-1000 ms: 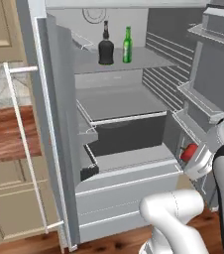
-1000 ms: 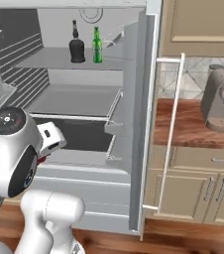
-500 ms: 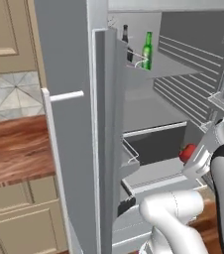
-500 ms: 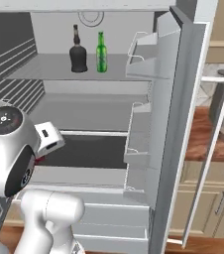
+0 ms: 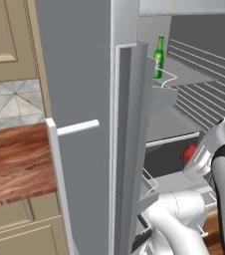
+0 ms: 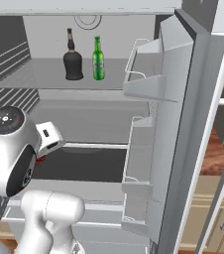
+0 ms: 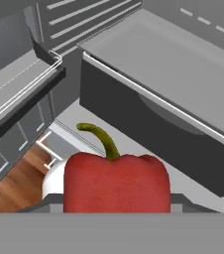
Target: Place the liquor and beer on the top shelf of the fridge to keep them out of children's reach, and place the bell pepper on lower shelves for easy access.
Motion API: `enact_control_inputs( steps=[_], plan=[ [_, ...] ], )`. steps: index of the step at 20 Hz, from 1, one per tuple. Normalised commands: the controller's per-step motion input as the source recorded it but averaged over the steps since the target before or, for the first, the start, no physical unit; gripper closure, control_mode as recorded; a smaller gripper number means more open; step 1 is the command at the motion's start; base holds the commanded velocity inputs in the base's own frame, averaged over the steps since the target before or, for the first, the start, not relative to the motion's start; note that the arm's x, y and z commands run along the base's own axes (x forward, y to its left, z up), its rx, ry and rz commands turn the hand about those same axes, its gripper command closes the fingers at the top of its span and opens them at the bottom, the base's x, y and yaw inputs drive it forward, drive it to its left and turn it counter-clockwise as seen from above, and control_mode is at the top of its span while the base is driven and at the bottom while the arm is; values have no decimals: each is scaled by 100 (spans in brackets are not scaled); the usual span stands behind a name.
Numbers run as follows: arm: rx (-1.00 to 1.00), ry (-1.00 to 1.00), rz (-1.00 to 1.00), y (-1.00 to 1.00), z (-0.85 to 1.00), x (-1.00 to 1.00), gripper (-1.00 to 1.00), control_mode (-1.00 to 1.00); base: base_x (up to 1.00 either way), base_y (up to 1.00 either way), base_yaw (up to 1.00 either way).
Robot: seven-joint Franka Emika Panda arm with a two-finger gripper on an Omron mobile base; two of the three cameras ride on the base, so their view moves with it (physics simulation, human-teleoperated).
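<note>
My gripper [image 5: 191, 156] is shut on the bell pepper [image 5: 187, 153], a glossy red one with a curved green stem that fills the bottom of the hand view [image 7: 116, 182]; its fingertips are hidden behind it. The hand hangs in front of the fridge's lower shelves [image 7: 183, 64], just ahead of a dark drawer front [image 7: 148, 126]. On the top shelf of the fridge [image 6: 39, 79] the squat black liquor [image 6: 73, 58] and the slim green beer [image 6: 98, 59] stand upright side by side. The beer [image 5: 159, 56] also peeks past the door edge in the left base view.
The open fridge door [image 5: 79, 89] with its white bar handle [image 5: 59, 169] stands close on the left. Another door with wire-rimmed bins [image 6: 148, 74] rises on the right. Wooden counter [image 5: 15, 159] and beige cabinets [image 5: 10, 30] lie beyond.
The whole picture has shifted: the base has driven closer to the fridge, so the doors loom larger. The bell pepper stays in my shut gripper; the bottles stand as before.
</note>
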Motion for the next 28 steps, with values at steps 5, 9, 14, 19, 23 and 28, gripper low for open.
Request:
enact_control_inputs(
  steps=[5,9,14,19,23,28],
  plan=[
    [0,-8,0,0,-3,38,100,-100,9,0,0],
    [0,-6,-1,0,0,64,100,-100,0,0,0],
    [0,-1,-1,0,-6,78,100,-100,0,0,0],
    [0,0,0,0,-6,72,100,-100,0,0,0],
    [0,-4,0,0,-31,46,100,-100,0,0,0],
    [0,-11,0,-2,-42,31,100,-100,0,0,0]
  ],
)
